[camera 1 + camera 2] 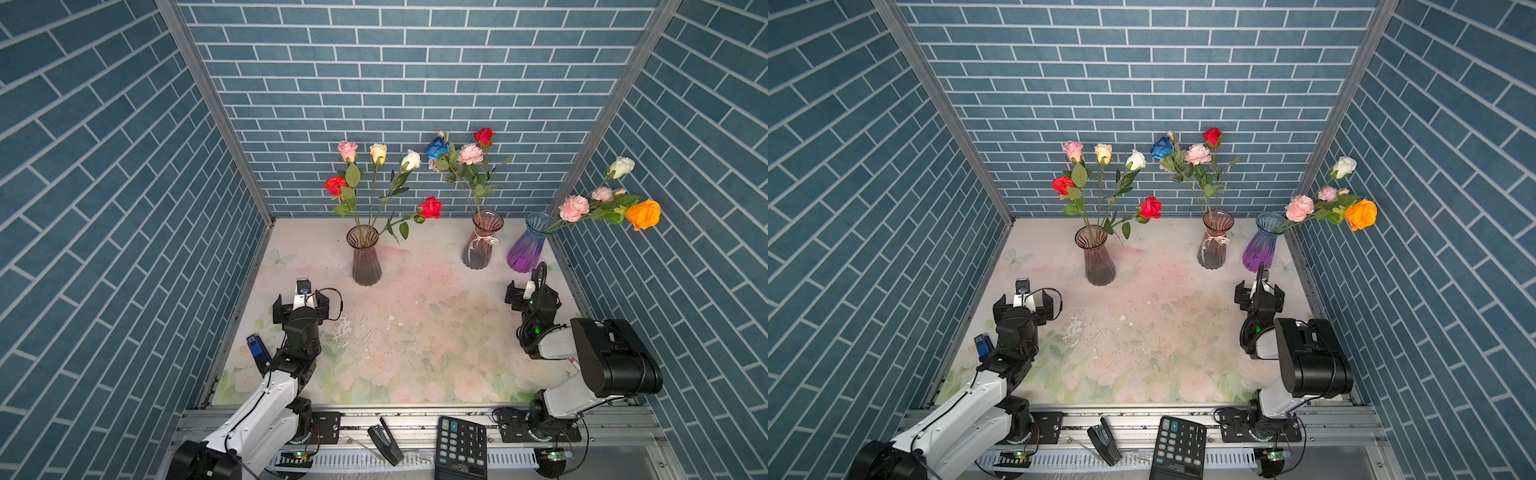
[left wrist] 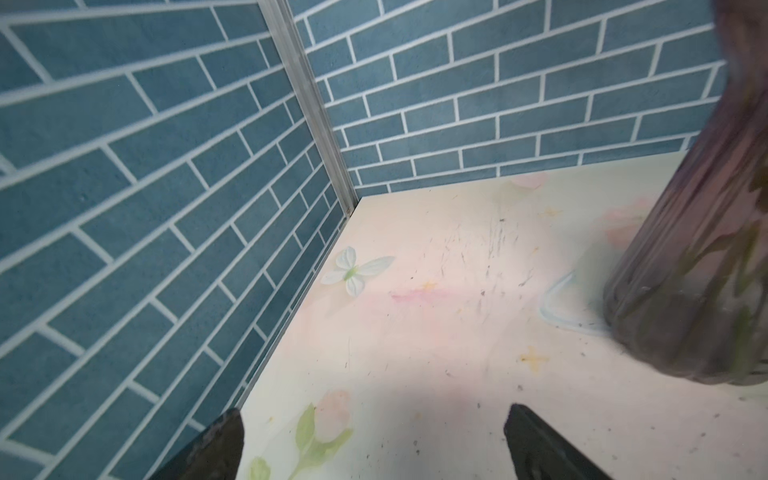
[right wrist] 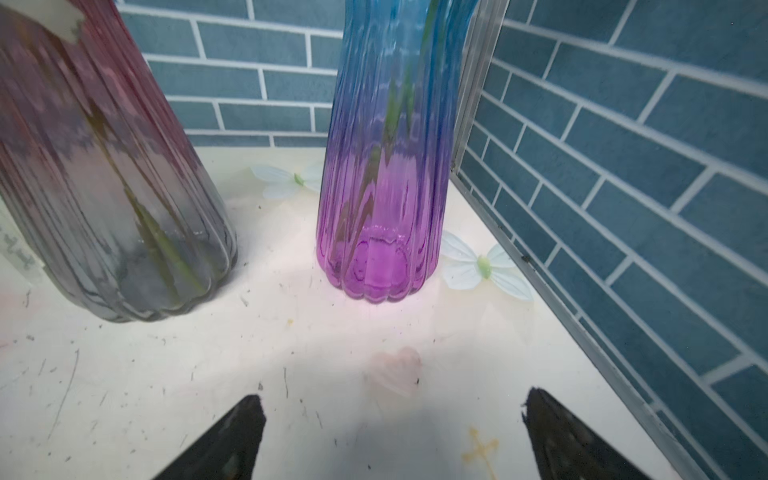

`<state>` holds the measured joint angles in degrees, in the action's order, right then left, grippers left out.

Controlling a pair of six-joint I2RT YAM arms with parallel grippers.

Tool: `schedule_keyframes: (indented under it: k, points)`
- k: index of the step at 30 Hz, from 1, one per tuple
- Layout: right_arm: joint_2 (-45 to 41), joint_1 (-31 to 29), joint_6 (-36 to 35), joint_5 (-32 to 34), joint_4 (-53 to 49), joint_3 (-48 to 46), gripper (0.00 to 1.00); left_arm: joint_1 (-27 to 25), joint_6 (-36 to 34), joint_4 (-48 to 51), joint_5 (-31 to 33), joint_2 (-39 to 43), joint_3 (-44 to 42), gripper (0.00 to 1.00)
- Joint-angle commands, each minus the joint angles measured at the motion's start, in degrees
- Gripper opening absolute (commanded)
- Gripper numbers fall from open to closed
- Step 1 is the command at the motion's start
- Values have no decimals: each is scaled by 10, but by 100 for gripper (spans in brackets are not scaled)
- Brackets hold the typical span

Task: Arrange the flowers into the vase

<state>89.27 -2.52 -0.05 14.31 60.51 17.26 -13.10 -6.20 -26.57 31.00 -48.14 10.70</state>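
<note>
Three vases stand upright along the back of the surface (image 1: 415,328); all flowers (image 1: 378,153) in view are stemmed into them.

- left vase (image 1: 366,266), smoky ribbed glass, holds five: pink rose (image 1: 347,150), peach rose (image 1: 378,153), white rose (image 1: 411,160), red rose (image 1: 336,185), plus a low red rose (image 1: 430,207) hanging out to the right.
- middle vase (image 1: 480,245), smoky with a twine bow at the neck: blue rose (image 1: 437,147), pink peony (image 1: 471,153), top red rose (image 1: 483,136).
- right vase (image 1: 527,249), blue fading to purple, sits in the back right corner just beside the side wall (image 1: 665,124). Its stems lean hard right across the wall: big pink bloom (image 1: 574,208), small pink bloom (image 1: 601,193), tall white rose (image 1: 621,167), orange rose (image 1: 643,214).

left arm (image 1: 299,332) is at the left edge of the surface, near the left vase but apart from it. The left jaws are spread wide with nothing between them; the wrist view shows the vase base (image 2: 698,249) off to one side.

right arm (image 1: 538,309) is just in front of the right vase. The right jaws are spread wide and hold nothing; the wrist view has both nearby vase bases ahead, no contact.

calculator (image 1: 461,446) and black stapler (image 1: 384,442) lie on the front rail (image 1: 415,420).
</note>
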Motion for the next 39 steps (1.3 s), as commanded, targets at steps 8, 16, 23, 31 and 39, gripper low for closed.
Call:
schedule_keyframes:
  k: [8,16,23,31,39]
  points:
    - [-9,16,17,-38,-63,30,99,75,81,-120,-43,-94,-17,100]
    - [-9,20,19,-48,-71,35,99,89,29,-173,-182,-239,57,100]
    - [-9,23,20,-58,-79,38,99,107,43,-524,-224,-420,-30,98]
    - [-9,26,22,-68,-86,41,99,109,42,-303,-220,-395,76,100]
    - [-9,35,25,-86,-99,48,99,109,26,-237,-252,-395,113,100]
